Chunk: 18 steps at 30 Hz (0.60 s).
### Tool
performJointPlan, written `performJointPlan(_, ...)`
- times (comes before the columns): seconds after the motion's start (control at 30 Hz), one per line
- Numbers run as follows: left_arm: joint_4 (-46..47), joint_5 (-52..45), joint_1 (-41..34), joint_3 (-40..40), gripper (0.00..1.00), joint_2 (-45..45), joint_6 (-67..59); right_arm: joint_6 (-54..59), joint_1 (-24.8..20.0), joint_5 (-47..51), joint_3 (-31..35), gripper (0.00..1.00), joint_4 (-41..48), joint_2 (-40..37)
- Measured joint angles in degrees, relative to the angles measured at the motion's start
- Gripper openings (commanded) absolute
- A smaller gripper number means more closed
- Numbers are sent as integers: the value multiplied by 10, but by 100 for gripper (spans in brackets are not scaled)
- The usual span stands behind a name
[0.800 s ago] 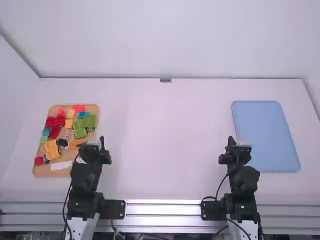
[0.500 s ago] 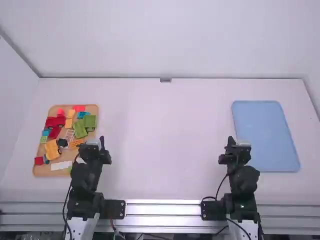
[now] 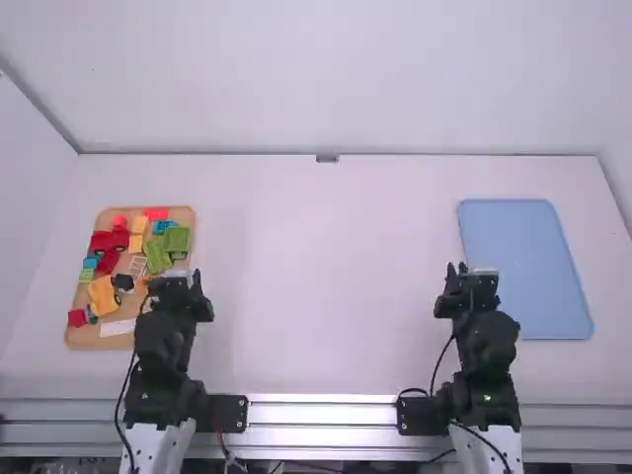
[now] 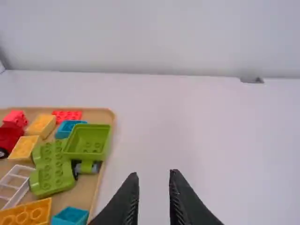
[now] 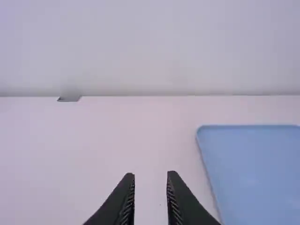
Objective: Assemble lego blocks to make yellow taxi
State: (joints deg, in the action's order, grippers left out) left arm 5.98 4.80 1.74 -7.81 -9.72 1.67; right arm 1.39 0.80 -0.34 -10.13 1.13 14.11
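I judge the taxi unstarted: the yellow blocks (image 4: 41, 125) lie on the wooden tray (image 4: 101, 114), just left of my left end effector (image 4: 153, 174). It and my right end effector (image 5: 151, 174), near the blue tray (image 5: 253, 168), are spread partway, holding nothing; all joining remains.

Pale back wall (image 3: 326, 79) behind white table (image 3: 316, 276).

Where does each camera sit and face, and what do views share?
High view: above, behind both arms; looks forward and down onto the table; both arms show.
Left wrist view: left wrist; looks across the table past the wooden tray; left gripper shows, open.
Right wrist view: right wrist; looks across toward the wall; right gripper shows, open.
High and left wrist share the wooden tray.
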Motion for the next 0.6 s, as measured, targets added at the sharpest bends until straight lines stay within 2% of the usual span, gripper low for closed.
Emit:
performJointPlan(0.17, 23, 4, 34, -42, 30, -50, 4, 8, 9, 1, -47, 30, 2, 58)
performJointPlan(0.33, 67, -2, 100, -101, 39, -123, 7, 19, 19, 0, -103, 40, 0, 126)
performJointPlan(0.6, 151, -30, 243, -232, 56, -278, 10, 31, 26, 1, -198, 56, -10, 240)
